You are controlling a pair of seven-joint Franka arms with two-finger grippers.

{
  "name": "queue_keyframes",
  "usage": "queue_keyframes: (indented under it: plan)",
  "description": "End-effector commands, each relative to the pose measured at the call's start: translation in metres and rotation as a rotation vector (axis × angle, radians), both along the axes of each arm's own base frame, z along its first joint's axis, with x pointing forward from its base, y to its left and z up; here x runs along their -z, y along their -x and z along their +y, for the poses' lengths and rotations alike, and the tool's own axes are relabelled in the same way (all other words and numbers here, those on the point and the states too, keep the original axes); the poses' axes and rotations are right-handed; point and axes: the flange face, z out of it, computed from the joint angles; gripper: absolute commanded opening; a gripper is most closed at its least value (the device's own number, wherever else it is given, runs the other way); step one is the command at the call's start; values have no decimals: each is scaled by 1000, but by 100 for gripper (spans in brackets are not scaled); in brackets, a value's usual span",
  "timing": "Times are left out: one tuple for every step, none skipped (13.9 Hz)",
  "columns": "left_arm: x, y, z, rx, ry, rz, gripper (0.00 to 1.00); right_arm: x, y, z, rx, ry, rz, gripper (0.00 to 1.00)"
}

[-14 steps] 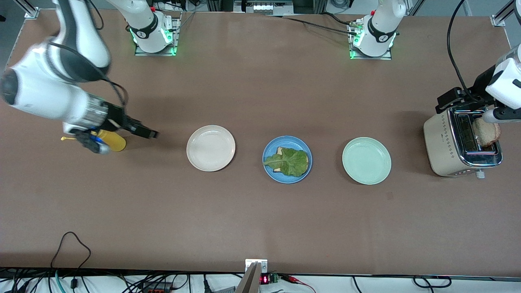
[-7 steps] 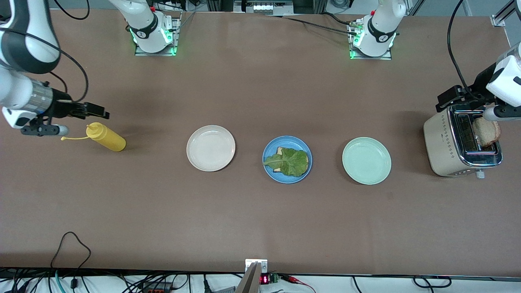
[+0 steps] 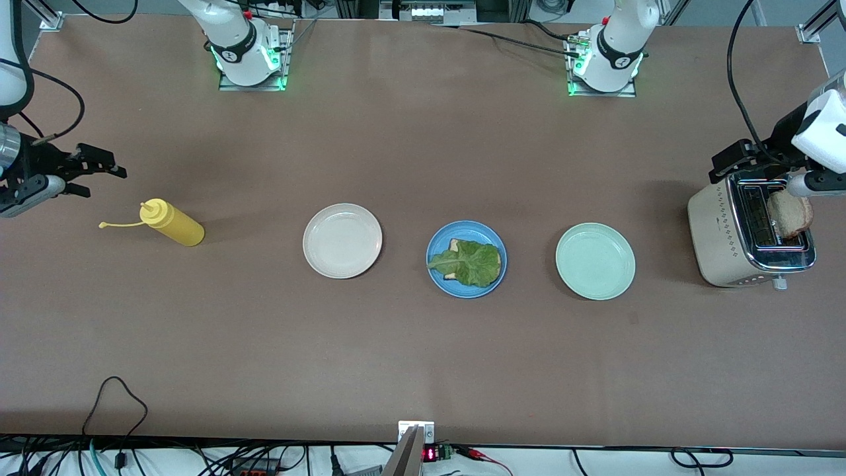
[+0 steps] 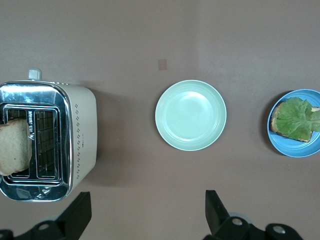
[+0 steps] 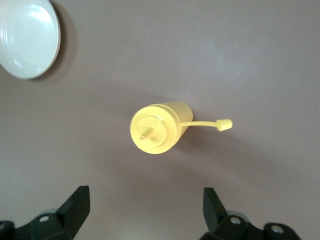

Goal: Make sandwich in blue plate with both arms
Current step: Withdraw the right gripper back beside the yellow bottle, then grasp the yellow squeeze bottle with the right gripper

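Brown table point(image 3: 423, 357) broadly bare around plates point(image 3: 342, 240)

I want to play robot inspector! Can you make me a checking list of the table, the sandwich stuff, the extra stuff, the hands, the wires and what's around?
Surface: brown table, bare apart from the items below.
Job's things: blue plate holds one toast slice under a lettuce leaf; second toast slice stands in the toaster.
Clutter: cream plate, mint plate, upright yellow sauce bottle with its cap off on a tether.
Hands: left hand open, over the table beside the toaster; right hand open, empty, over the table near the bottle.
Cables: loose black loop at the table's front edge.
Surroundings: wires and a small red display below the front edge.
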Motion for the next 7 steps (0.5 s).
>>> queue_keyframes:
  plan:
    - [-8,3,0,11,-4,-16,100,17,5,-17,-189,1,-72,100]
    - [-8,3,-2,14,-4,-16,100,24,5,-25,-238,0,-94,100]
    - [-8,3,-3,15,-4,-16,100,31,6,-36,-263,-3,-110,100]
    - [-8,3,-4,17,-4,-16,100,38,5,-42,-286,-7,-127,100]
    - [-8,2,-5,19,-4,-18,100,45,3,-48,-313,-7,-145,100]
    - [-9,2,-5,19,-4,-19,100,52,1,-52,-330,-13,-161,100]
    - [-9,2,-5,19,-4,-19,100,60,1,-56,-329,-36,-175,100]
